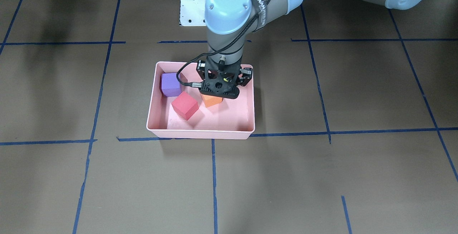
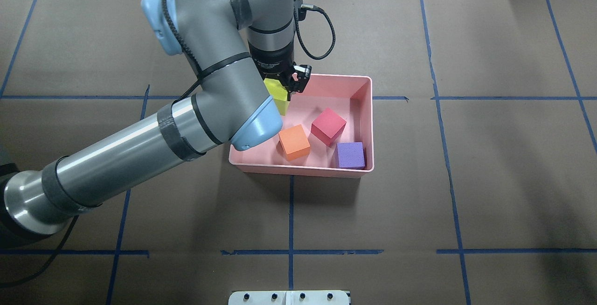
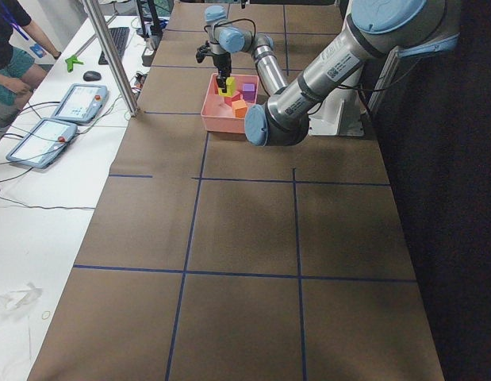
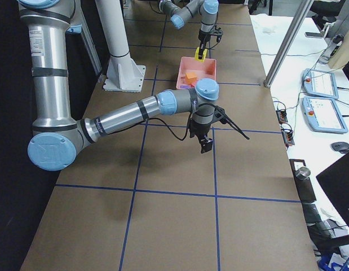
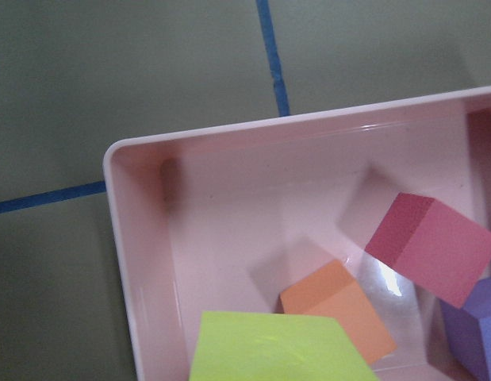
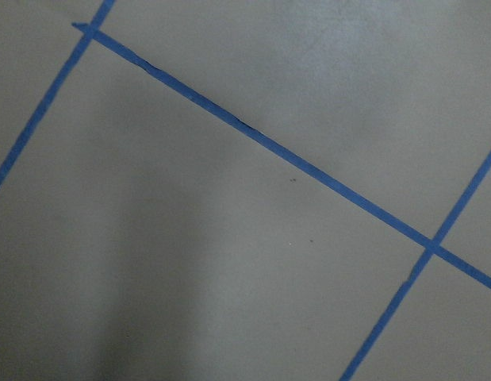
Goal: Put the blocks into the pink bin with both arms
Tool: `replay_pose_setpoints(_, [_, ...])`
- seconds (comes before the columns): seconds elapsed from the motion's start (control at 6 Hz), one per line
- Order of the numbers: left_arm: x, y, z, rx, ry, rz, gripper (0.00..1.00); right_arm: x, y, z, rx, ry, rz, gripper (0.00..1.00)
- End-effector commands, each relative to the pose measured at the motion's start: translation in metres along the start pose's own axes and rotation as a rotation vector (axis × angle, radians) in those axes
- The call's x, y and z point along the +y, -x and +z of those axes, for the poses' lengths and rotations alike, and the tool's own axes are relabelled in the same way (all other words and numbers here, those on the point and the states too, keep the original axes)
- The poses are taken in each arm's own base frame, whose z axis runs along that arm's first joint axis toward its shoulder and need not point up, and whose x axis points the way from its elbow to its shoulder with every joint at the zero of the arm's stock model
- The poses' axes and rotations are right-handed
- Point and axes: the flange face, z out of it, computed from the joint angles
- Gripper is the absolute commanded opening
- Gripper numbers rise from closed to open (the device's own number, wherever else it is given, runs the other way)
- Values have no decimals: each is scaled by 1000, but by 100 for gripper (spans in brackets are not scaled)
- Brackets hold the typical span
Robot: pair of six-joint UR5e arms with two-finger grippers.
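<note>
The pink bin (image 2: 303,170) sits mid-table and holds the orange block (image 2: 294,142), the red-pink block (image 2: 328,126) and the purple block (image 2: 350,155). My left gripper (image 2: 287,88) is shut on the yellow-green block (image 2: 275,93) and holds it above the bin's far left corner. The left wrist view shows that block (image 5: 277,349) at the bottom edge, over the bin's inside. My right gripper (image 4: 205,144) shows only in the exterior right view, low over bare table away from the bin; it is open.
The white pedestal (image 1: 191,5) stands behind the bin on the robot's side. Blue tape lines cross the brown table. A metal post (image 3: 110,55), tablets (image 3: 74,101) and a person are on the side bench beyond the table's far edge.
</note>
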Motion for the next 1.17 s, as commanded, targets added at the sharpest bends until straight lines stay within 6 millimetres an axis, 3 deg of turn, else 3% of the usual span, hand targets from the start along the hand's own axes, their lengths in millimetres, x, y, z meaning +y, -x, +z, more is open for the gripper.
replay_pose_setpoints(0.0, [-4, -1, -2, 1, 5, -8, 100, 45, -26, 3, 4, 15, 77, 100])
replay_pose_setpoints(0.17, [-5, 8, -3, -1, -1, -14, 100, 75, -41, 6, -8, 20, 137, 100])
replay_pose_setpoints(0.33, [-3, 33, -5, -1, -13, -17, 100, 92, -53, 4, -12, 13, 178, 100])
replay_pose_setpoints(0.5, [18, 76, 2, -2, -22, -1, 100, 116, -56, 16, -30, 40, 219, 100])
replay_pose_setpoints(0.83, [33, 208, -11, -55, -63, 103, 100, 140, -59, 26, -41, 57, 234, 100])
replay_pose_setpoints(1.0, [36, 291, -23, -56, -48, 157, 100, 139, -57, 26, -65, 48, 246, 100])
